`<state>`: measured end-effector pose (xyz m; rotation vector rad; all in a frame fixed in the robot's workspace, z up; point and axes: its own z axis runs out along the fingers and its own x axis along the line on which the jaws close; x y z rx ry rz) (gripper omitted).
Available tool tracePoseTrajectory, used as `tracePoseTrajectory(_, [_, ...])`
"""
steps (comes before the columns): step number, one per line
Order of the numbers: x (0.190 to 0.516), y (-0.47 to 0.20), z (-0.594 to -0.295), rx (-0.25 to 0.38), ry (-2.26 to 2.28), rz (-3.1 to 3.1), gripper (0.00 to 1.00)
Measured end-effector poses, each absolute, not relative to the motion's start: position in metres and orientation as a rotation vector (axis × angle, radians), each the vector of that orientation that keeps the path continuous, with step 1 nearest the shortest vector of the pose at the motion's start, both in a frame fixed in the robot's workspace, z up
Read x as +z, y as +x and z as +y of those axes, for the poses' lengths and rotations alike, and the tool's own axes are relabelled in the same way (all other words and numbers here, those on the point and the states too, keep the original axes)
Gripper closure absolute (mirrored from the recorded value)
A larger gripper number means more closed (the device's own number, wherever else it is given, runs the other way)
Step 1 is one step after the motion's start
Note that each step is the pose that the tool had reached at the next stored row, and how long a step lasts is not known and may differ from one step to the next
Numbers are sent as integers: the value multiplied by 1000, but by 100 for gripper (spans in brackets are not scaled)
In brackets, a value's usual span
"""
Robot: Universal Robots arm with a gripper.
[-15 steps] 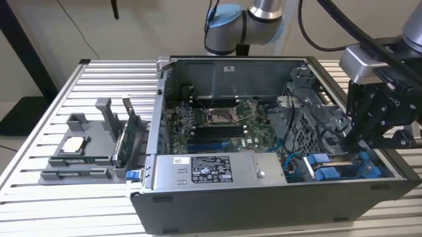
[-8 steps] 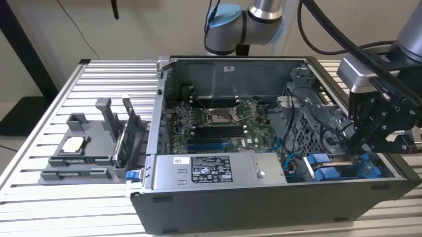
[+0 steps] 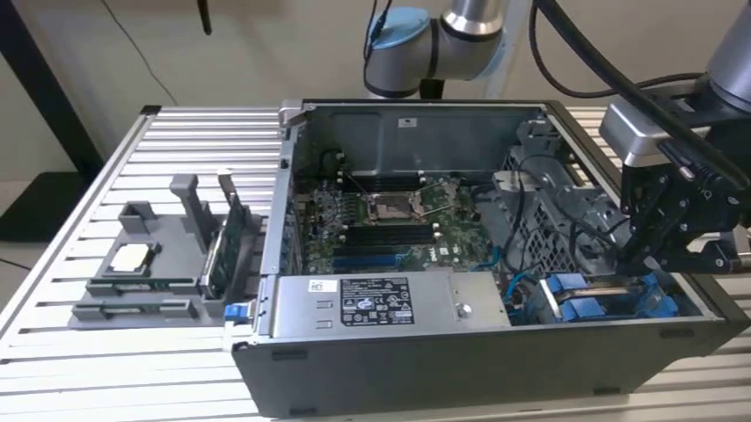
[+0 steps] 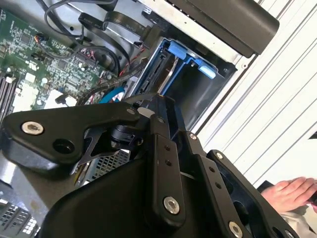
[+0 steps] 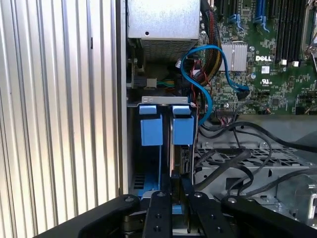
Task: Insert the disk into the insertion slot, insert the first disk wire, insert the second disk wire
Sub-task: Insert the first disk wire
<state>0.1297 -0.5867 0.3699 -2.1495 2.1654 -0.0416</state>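
Hand (image 5: 177, 184) low over blue-framed silver-grey disk (image 5: 182, 131) standing in narrow grey metal slot (image 5: 148, 163), near edge of ribbed metal worktop (image 5: 59, 124); grip can't tell

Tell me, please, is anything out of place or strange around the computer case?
Nothing looks broken or spilled. Two things stand out: a person's hand is at the table while the robot works, and a blue cable loops loose beside the slot, near the gripper.
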Motion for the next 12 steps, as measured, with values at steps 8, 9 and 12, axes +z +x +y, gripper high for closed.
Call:
tracePoseTrajectory(8, [367, 130, -587, -42, -2149, 2165, 81])
tracePoseTrajectory(9, [366, 130, -587, -43, -2149, 2165, 81])
tracePoseTrajectory(12, [362, 130, -586, -43, -2149, 2164, 81])
